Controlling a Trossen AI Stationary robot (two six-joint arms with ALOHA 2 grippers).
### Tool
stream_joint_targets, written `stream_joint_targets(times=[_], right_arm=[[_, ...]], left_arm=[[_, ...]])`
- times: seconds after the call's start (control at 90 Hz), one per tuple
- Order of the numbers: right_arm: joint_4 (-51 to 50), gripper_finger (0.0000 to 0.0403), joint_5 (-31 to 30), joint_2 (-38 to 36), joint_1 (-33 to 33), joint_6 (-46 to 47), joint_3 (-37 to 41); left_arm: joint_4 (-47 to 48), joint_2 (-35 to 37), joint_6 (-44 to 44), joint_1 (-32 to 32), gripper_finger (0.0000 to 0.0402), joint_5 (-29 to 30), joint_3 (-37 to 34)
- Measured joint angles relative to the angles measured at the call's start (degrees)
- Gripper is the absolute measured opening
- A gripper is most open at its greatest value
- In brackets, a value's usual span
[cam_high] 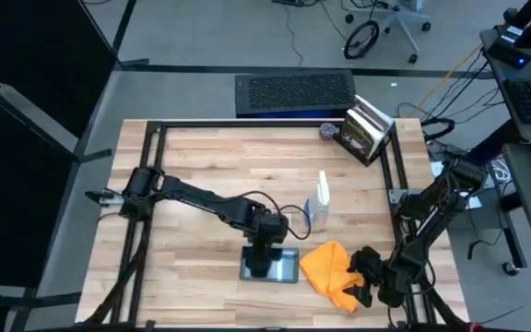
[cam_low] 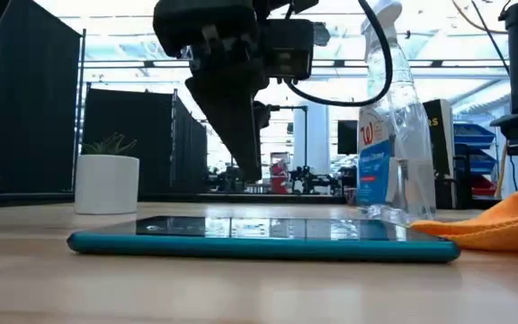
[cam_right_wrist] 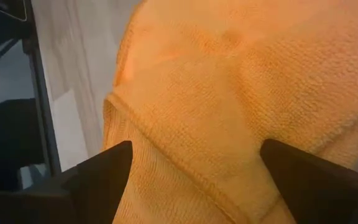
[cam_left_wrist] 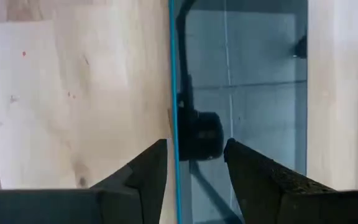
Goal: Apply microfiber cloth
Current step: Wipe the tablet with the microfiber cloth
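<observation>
Cloth lies crumpled just right of the tablet, directly under the right gripper, whose wide-open fingers straddle it ungrasped, while the left gripper hovers open and empty over the tablet's edge.

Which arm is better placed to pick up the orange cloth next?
The right. Its hand is open directly over the microfiber cloth, fingers straddling it. The left hand is open over the tablet, off to the side.

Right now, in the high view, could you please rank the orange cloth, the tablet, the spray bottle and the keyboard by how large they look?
1. Orange cloth
2. Keyboard and tablet: too alike to rank; the left gripper covers part of the tablet.
3. Spray bottle
</observation>
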State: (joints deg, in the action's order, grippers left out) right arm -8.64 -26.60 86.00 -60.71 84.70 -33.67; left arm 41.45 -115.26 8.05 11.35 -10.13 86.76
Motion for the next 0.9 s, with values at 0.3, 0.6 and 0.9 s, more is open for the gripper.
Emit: stream_joint_targets(times=[0.3,0.6,0.9], right_arm=[[-12.9,0.0352,-0.6,-1.7,0.8,-7.7,-9.0],[-19.4,0.0352,-0.9,-1.7,3.1,-12.1,-14.1],[-14.3,0.0352,4.6,6.5,10.1,-25.4,-14.0]], left_arm=[[2.3,6.3,2.5,4.4,0.0148,10.0,0.0],[1.2,9.5,8.2,11.9,0.0148,19.8,-4.3],[-20.7,14.4,18.4,15.5,0.0148,21.6,-22.1]])
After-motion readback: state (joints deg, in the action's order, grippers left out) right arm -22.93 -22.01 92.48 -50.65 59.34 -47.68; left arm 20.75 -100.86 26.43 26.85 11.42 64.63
